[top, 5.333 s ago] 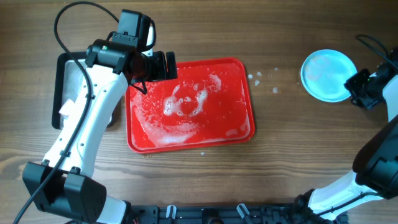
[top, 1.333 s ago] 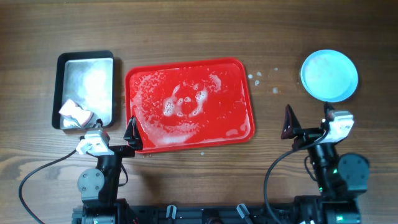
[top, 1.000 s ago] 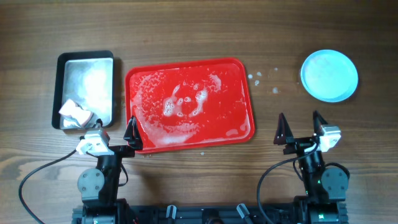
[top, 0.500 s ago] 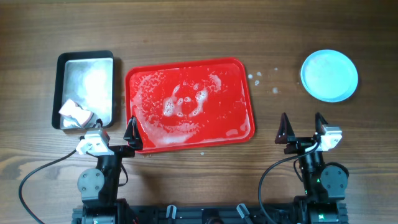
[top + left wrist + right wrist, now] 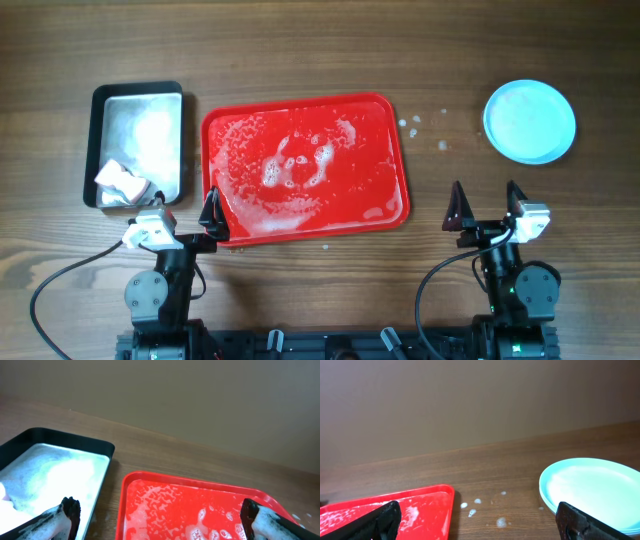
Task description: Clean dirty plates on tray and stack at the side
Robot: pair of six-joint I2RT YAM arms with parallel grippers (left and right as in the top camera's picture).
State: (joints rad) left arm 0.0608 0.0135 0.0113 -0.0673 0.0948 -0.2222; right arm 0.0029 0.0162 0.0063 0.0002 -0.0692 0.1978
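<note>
Overhead, the plates [image 5: 530, 121] are sitting stacked on the desk [image 5: 300, 50], well apart from the sudsy red tray [image 5: 372, 170], on its right. The left hand [image 5: 160, 512] and right hand [image 5: 485, 195] are both hanging spread wide, gripping nothing.

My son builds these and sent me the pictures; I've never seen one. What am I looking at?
Two robot arms sit at the near edge of a wooden table. One picture looks straight down; the other two come from a camera on each wrist, so the dark prongs at the bottom are that arm's own fingers. The left gripper and right gripper both stand open, holding nothing. On the table lie a sudsy red tray with no plates on it, a metal pan with a white wad inside, and pale blue plates stacked at the right.
</note>
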